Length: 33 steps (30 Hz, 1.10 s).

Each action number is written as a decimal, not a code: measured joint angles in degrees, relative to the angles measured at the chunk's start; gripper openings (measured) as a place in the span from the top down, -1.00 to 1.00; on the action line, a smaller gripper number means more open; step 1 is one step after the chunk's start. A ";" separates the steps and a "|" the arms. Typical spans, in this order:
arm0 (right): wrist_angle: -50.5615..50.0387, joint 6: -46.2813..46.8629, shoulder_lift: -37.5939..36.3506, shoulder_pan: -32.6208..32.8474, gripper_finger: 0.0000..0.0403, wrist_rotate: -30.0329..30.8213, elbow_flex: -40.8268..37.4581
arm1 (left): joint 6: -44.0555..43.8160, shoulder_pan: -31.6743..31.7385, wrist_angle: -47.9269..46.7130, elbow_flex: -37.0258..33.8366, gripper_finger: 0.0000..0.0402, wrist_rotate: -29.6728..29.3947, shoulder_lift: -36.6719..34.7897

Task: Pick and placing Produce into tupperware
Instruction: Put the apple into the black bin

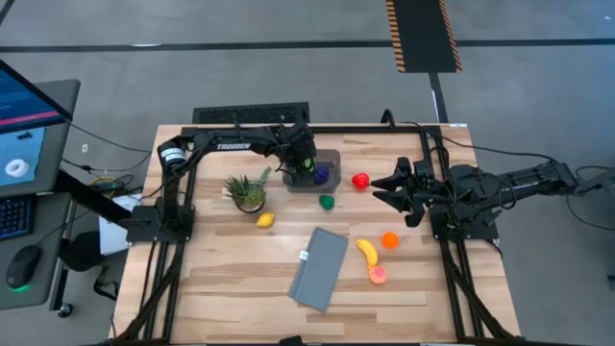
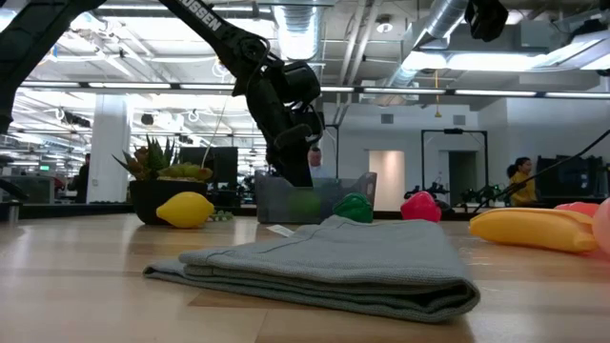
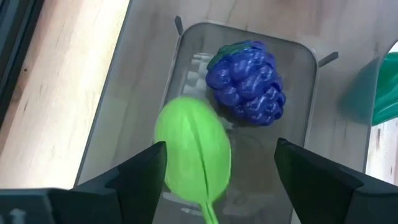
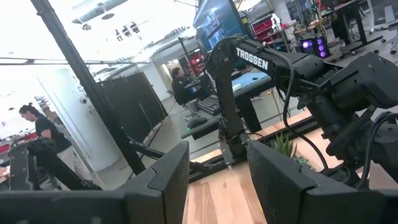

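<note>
left arm stretched across from its base, left gripper [image 1: 306,165] pointing down, fingers [image 3: 134,180] spread apart; right arm folded near its base, right gripper [image 1: 384,185] raised, pointing sideways, fingers partly open

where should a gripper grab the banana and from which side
Grip the banana across its middle, coming straight down from above with the fingers set across its curve. It lies flat on the table with its long axis running toward the pink fruit, so the narrow width fits between the fingers. The orange fruit sits apart beside it, probably leaving room.
</note>
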 joint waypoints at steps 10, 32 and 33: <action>-17.94 10.11 -1.77 3.31 0.08 -1.71 0.07 | 0.67 0.00 -4.17 2.07 -0.43 3.16 -0.04; -45.91 24.10 -3.47 14.16 0.08 15.04 0.04 | 3.24 -1.40 -22.91 19.19 -0.44 6.36 -0.11; -47.47 24.46 -3.47 14.16 0.08 16.11 0.04 | 3.22 -1.62 -23.83 19.50 -0.44 6.36 -0.11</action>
